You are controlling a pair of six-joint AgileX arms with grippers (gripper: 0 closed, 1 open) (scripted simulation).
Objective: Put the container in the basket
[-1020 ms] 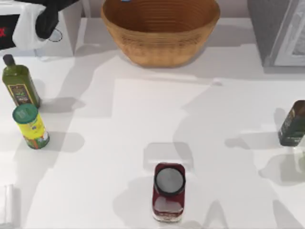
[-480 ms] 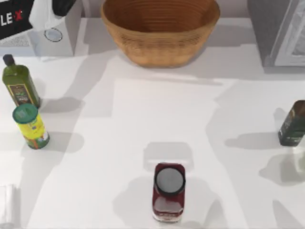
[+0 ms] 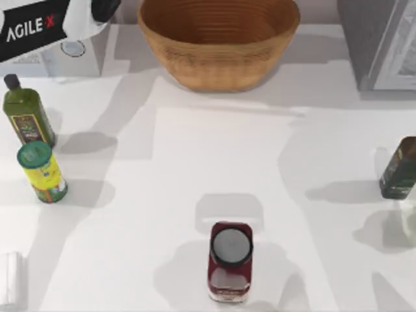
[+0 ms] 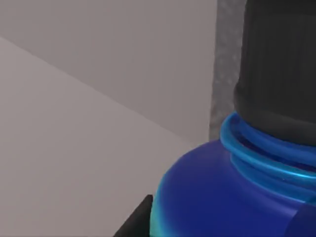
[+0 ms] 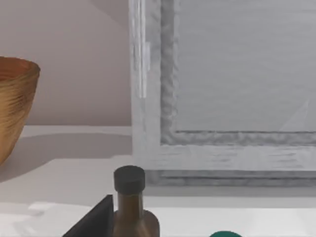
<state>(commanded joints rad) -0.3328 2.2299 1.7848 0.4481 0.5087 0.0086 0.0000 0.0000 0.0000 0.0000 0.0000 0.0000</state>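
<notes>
1. As seen from above, the left arm (image 3: 45,26) sits at the table's far left corner, a white-and-black link with AgileX lettering crossing the upper left edge of the top view.
2. The left wrist view shows the container (image 4: 232,197) very close: a dark blue shoulder, cyan neck rings and a black screw cap (image 4: 276,69) above them.
3. A dark finger tip (image 4: 138,222) of the left gripper lies against the container's lower shoulder. The container appears held in that gripper; the fingers' full stance cannot be made out.
4. Behind the container in that view stand a plain grey wall and a pale surface; its position relative to the basket cannot be told from it.
5. The basket (image 3: 218,65) stands at the far middle of the table, upright, its ribbed inside showing.
6. The basket's rim (image 5: 15,69) also shows in the right wrist view.
7. An olive-green bottle (image 3: 25,112) stands near the left edge, with a yellow green-lidded can (image 3: 41,172) just beside it on the near side.
8. A dark red jar (image 3: 230,260) stands at the near middle, well apart from the basket.
9. A dark bottle (image 3: 398,168) stands at the right edge; the right wrist view shows its black cap (image 5: 129,178), with a grey framed panel (image 5: 237,98) behind it.
10. A dark finger tip (image 5: 94,219) of the right gripper shows beside that bottle's neck; whether that claw is released or clenched cannot be told.
</notes>
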